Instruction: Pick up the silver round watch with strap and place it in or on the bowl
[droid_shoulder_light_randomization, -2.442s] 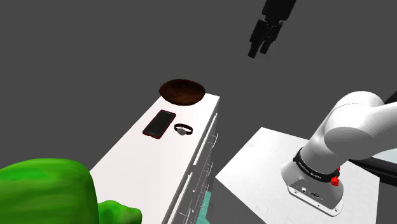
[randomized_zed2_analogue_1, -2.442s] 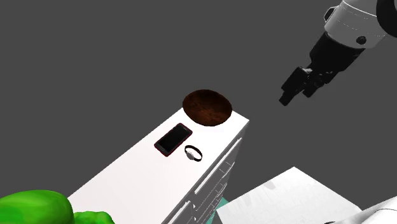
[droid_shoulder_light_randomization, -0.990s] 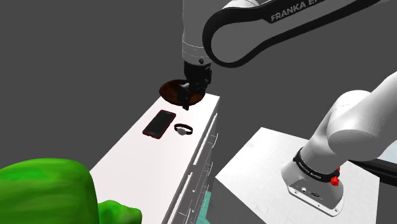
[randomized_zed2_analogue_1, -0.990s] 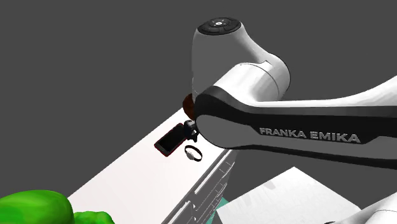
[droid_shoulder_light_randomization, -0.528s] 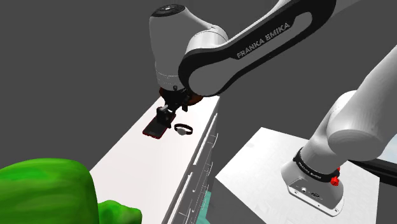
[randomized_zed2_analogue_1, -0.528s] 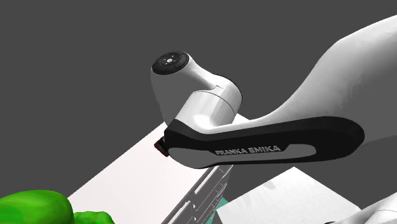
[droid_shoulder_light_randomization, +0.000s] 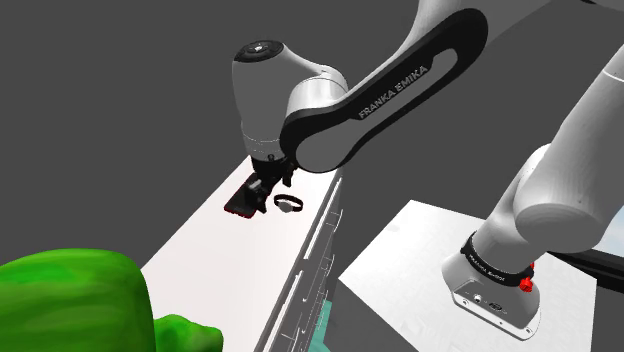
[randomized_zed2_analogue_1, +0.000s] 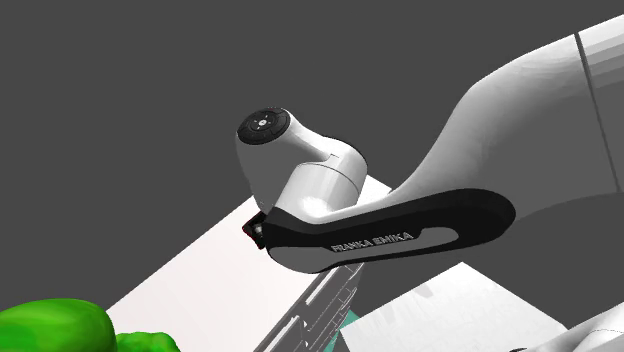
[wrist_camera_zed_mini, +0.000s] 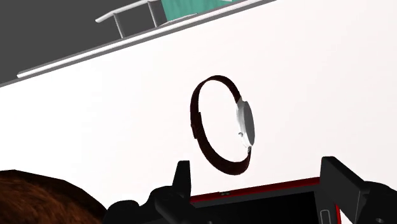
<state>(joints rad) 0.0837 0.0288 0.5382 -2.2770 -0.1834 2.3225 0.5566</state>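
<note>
The watch (wrist_camera_zed_mini: 222, 124) has a round silver face and a dark looped strap. It lies on the white counter (droid_shoulder_light_randomization: 215, 255), apart from the fingers and just beyond them. In the shoulder view the watch (droid_shoulder_light_randomization: 289, 203) sits to the right of my gripper (droid_shoulder_light_randomization: 258, 195), which hangs low over a black phone with a red edge (droid_shoulder_light_randomization: 238, 207). The gripper (wrist_camera_zed_mini: 261, 184) is open, its fingers (wrist_camera_zed_mini: 181, 181) wide apart with the phone's red edge (wrist_camera_zed_mini: 254, 189) between them and nothing clasped. A brown bowl (wrist_camera_zed_mini: 38, 200) shows beside the hand; in the shoulder view the arm hides it.
The counter is long and narrow, with drawer handles (droid_shoulder_light_randomization: 318, 255) down its side. A green shape (droid_shoulder_light_randomization: 70, 300) sits at its near end. The white stand top (droid_shoulder_light_randomization: 420, 255) lies to the right, across a gap. The arm's forearm (randomized_zed2_analogue_1: 400, 225) blocks the second exterior view.
The hand has come down from over the bowl and shifted to the shoulder view's left, now low over the phone beside the watch. The fingers stayed open. Watch and phone have not moved.
</note>
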